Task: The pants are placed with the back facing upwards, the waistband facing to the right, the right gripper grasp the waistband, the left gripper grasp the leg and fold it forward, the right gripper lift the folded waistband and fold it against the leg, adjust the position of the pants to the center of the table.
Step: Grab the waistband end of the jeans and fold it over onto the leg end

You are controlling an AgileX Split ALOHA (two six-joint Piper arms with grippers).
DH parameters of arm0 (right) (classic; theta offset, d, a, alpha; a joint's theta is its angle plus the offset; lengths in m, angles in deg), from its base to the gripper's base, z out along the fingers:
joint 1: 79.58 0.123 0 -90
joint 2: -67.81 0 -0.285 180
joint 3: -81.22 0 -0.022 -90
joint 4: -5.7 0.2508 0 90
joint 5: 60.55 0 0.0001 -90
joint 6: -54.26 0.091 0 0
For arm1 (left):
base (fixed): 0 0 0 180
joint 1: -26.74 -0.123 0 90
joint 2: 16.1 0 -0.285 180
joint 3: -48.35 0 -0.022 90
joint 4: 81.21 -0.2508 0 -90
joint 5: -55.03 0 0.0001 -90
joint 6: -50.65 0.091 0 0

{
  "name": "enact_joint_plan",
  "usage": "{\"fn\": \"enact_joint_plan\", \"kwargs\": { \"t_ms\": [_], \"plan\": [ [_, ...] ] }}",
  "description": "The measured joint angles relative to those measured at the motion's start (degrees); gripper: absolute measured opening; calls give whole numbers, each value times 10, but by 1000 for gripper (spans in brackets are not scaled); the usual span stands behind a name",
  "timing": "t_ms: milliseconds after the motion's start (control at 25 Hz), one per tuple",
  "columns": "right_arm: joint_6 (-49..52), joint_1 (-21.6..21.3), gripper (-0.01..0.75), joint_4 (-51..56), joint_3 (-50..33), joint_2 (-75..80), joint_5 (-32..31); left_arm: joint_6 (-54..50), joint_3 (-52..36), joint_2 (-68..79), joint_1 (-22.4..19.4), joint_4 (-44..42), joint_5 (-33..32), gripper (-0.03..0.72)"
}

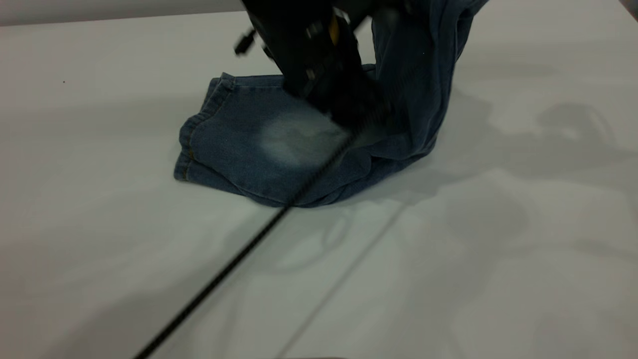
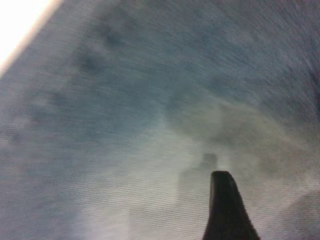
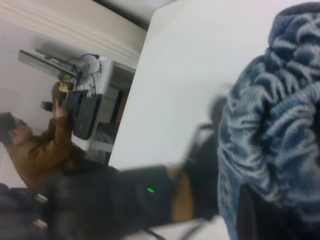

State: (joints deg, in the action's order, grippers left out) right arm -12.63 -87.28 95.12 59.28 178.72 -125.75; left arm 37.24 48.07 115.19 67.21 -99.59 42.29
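Exterior: pants [image 1: 259, 144] lie folded mid-table [image 1: 99, 249], waistband end hoisted at one o'clock; left gripper [image 1: 344, 104] moves above the leg, fingers unreadable. Left wrist: denim, a black finger and a corner of white table. Right wrist: right gripper [image 3: 260, 215] seems clamped on bunched waistband. Judging: second fold underway; next, carry waistband over toward nine o'clock.

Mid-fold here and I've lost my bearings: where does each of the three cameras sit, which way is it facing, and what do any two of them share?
Exterior view: high, facing down on the table, on the pants; the left end effector moves above the flat part, and the raised part runs out of frame at top.
Left wrist view: close above the denim, looking down; one black finger shows.
Right wrist view: beside bunched waistband cloth, looking across the table at the left arm and a person.
Shared: the exterior and left wrist views show the same pale faded patch.
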Motion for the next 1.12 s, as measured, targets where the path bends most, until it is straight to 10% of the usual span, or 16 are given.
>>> {"fn": "enact_joint_plan", "kwargs": {
  "t_ms": [320, 840, 1120],
  "plan": [
    [-4, 14, 74, -1, 0, 0, 5, 1, 0, -171, -73, -3, -19, 401],
    [-119, 282, 74, 126, 16, 8, 350, 1, 0, -435, -118, -13, -117, 401],
    [-150, 358, 75, 135, 88, 88, 400, 1, 0, -450, -118, -13, -148, 401]
  ]
}}
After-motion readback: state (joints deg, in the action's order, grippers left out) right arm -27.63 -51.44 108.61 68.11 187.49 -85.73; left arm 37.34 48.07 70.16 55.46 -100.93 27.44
